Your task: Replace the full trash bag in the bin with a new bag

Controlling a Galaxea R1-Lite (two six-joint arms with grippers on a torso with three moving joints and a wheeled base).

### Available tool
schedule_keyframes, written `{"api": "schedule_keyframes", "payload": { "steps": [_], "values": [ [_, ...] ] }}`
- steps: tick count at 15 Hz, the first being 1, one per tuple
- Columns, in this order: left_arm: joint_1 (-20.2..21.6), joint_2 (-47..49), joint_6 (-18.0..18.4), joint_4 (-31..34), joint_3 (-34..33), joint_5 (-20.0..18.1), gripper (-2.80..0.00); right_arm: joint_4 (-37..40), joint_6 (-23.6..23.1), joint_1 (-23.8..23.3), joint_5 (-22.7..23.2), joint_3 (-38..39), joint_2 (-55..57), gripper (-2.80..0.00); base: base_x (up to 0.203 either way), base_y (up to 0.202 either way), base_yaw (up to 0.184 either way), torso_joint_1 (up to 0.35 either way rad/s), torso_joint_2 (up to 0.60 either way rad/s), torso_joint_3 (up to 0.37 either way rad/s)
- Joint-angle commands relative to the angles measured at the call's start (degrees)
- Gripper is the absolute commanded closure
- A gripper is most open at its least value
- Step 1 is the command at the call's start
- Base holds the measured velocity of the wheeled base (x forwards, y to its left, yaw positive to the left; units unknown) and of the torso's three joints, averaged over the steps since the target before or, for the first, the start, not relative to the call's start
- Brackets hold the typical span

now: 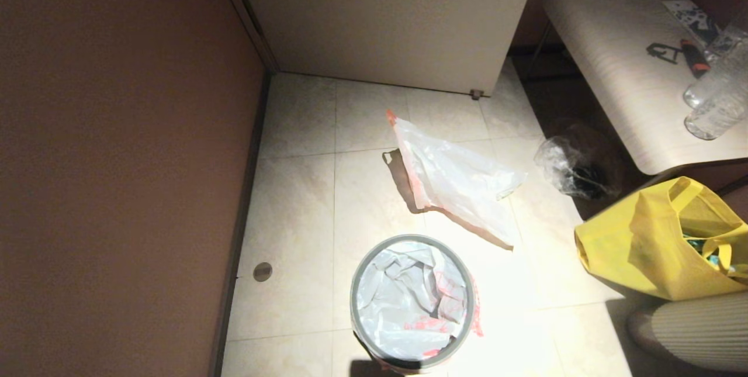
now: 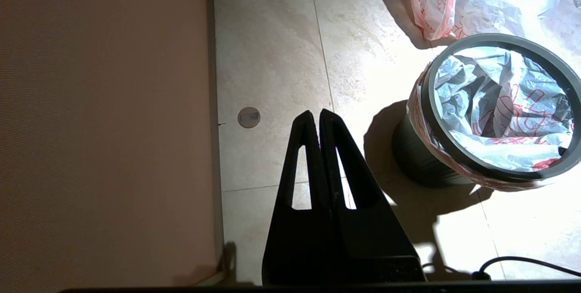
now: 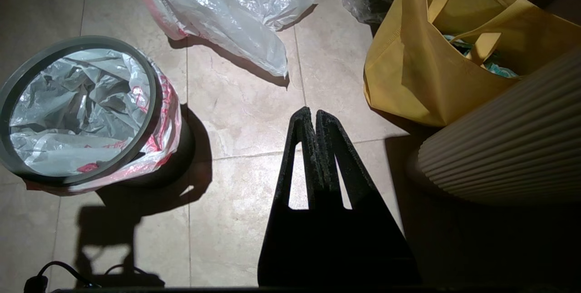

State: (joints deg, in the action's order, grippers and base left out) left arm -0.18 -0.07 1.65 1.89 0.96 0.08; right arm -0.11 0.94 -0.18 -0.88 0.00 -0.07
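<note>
Left pincer (image 2: 316, 116): black fingers pressed together, holding nothing, hanging over bare floor tile near the brown wall (image 2: 104, 125), apart from the bin. Right pincer (image 3: 309, 113): fingers also together, empty, over the tile between the bin and the yellow tote. Neither arm shows in the head view.

Small round black bin with a thin grey hoop rim (image 1: 357, 283) stands on the beige tiled floor (image 1: 298, 190), near the floor's near edge, a little off the brown wall. A crumpled whitish plastic bag with red print (image 1: 409, 301) lines it, its edge folded out under the hoop and down the bin's side. From these views I cannot tell whether it holds any trash.

A second whitish plastic carrier bag with an orange-pink strip along its edge (image 1: 456, 181) lies loose on the floor beyond the bin, toward the white door panel (image 1: 385, 14), not touching the bin.

Clear bag with dark contents (image 1: 570, 166) sits on the floor under the counter's near edge. Yellow fabric tote bag (image 1: 648, 248) stands open on the floor at the robot's right, beside a ribbed cream cylinder (image 1: 695, 330). Pale wood-grain counter (image 1: 608, 61) carries clear plastic bottles (image 1: 716, 96) at its right edge.

Round metal floor plug (image 1: 262, 272) sits next to the wall.
</note>
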Motion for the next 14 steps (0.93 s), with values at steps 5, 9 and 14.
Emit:
{"api": "schedule_keyframes", "payload": {
  "steps": [5,9,14],
  "values": [
    [0.0,0.1,0.0,0.0,0.0,0.0,0.00,0.0,0.0,0.0,-0.1,0.0,0.0,0.00,0.000,0.000,0.000,0.000,0.00,0.000],
    [0.0,0.1,0.0,0.0,0.0,0.0,0.00,0.0,0.0,0.0,-0.1,0.0,0.0,0.00,0.000,0.000,0.000,0.000,0.00,0.000],
    [0.0,0.1,-0.1,0.0,0.0,0.0,0.00,-0.1,0.4,0.0,-0.1,0.0,0.0,0.00,0.000,0.000,0.000,0.000,0.00,0.000]
  ]
}}
